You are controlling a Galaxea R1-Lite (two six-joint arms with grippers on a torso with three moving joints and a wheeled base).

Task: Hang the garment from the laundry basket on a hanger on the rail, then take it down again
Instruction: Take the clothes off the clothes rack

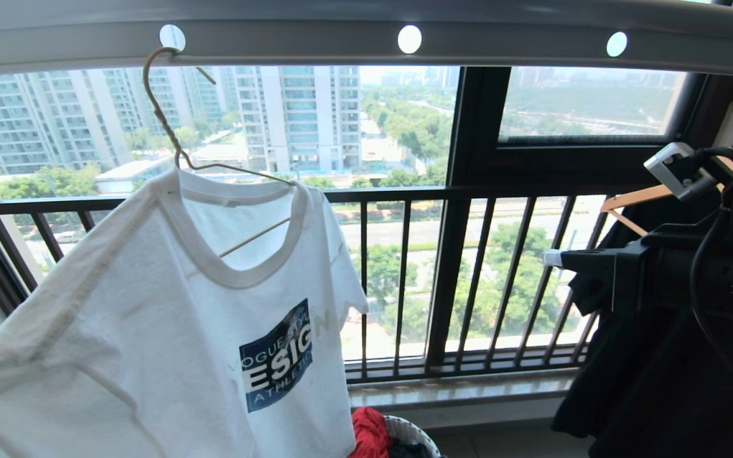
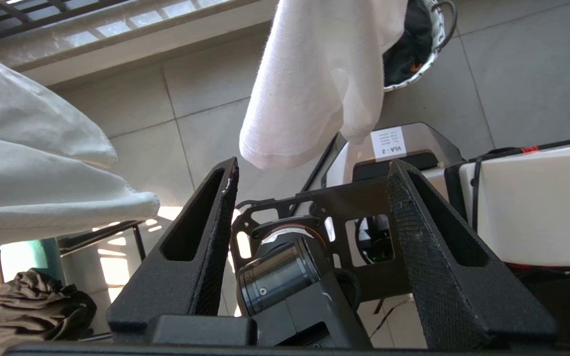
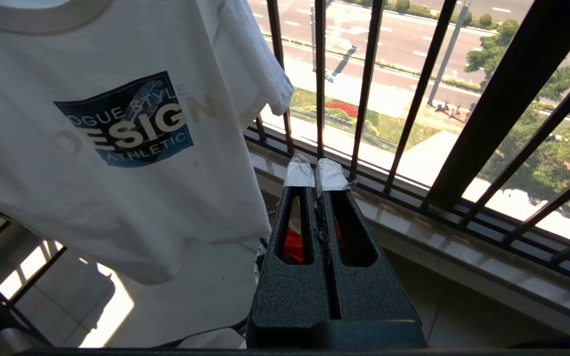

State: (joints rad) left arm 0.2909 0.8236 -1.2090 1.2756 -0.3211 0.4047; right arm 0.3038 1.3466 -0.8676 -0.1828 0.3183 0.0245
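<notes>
The white garment (image 1: 150, 331) with its dark blue chest print hangs on the thin wire hanger (image 1: 163, 121). The hanger's hook sits in a hole of the grey rail (image 1: 500, 41). My left gripper (image 2: 314, 163) is open and empty, low down under a drooping sleeve of the garment (image 2: 309, 84); it is outside the head view. My right gripper (image 1: 551, 257) is held out to the right of the garment (image 3: 117, 148), shut (image 3: 314, 173) with nothing in it. The laundry basket (image 1: 412, 434) stands on the floor below the garment's hem, and its woven rim (image 2: 436, 54) also shows past the sleeve.
A red cloth (image 1: 369, 432) lies in the basket. A black garment (image 1: 646, 381) on a thick wooden hanger (image 1: 634, 200) hangs at the right. The dark balcony railing (image 1: 404, 280) and window frame run behind. A dark cloth heap (image 2: 27, 301) lies on the tiled floor.
</notes>
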